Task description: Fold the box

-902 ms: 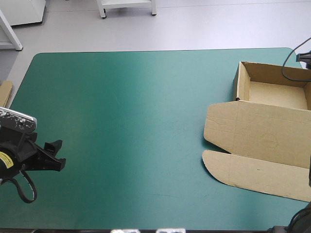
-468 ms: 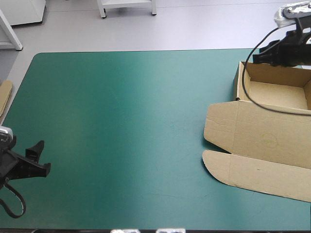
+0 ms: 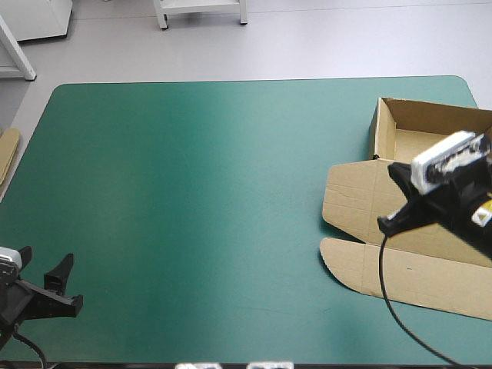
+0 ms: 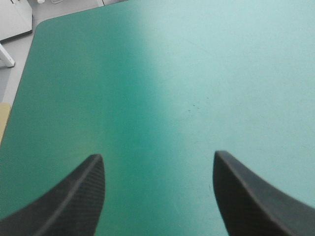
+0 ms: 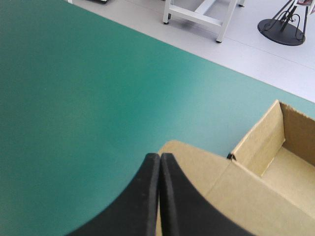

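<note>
The brown box [image 3: 400, 254] lies at the table's right side as an open tray [image 3: 430, 146] with raised walls, its lid flat toward the near edge. My right gripper [image 3: 392, 217] hovers over the lid's left part, its black fingers [image 5: 147, 196] shut into one pointed arch with nothing seen between them. In the right wrist view the lid's rounded edge [image 5: 197, 162] and the tray's corner wall [image 5: 261, 140] lie just beyond the tips. My left gripper [image 3: 42, 267] is at the near left corner, open over bare teal-green cover [image 4: 157, 98], far from the box.
An edge of more brown board [image 3: 8, 150] shows at the table's left edge. The teal-green cover [image 3: 215, 192] stretches between the two arms. A black cable [image 3: 392, 300] hangs from the right wrist across the lid's near flap.
The right arm came from the table's far right corner, over the tray, to above the lid, and its fingers closed. The left arm drew back toward the near left corner, still open.
</note>
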`<state>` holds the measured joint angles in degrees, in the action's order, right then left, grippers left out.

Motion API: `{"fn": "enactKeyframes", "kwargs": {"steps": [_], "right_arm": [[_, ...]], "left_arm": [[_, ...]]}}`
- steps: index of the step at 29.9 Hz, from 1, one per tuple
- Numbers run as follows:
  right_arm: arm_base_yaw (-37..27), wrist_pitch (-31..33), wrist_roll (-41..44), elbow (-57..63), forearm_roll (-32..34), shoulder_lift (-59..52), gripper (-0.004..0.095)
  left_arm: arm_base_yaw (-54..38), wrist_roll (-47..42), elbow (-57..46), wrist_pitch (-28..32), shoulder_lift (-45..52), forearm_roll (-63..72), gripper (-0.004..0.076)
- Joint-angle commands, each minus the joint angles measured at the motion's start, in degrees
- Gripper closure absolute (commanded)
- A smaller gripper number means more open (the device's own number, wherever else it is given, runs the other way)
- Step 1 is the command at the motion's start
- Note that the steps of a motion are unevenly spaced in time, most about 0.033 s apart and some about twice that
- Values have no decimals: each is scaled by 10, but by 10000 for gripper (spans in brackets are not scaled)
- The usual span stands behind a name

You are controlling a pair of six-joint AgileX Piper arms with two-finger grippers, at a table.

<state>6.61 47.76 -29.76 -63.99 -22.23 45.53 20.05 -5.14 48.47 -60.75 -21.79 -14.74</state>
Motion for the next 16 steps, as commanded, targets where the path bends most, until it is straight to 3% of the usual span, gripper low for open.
{"fn": "enactKeyframes", "kwargs": {"steps": [1,6,16], "right_arm": [[2,-60,-19,89,-7,-71,925],[2,-62,-18,192,-23,-175,925],[2,-64,53,336,36,-365,925]], "left_arm": [[0,5,-25,70,19,24,290],[0,41,-84,111,64,65,339],[0,71,-144,113,151,136,340]]}}
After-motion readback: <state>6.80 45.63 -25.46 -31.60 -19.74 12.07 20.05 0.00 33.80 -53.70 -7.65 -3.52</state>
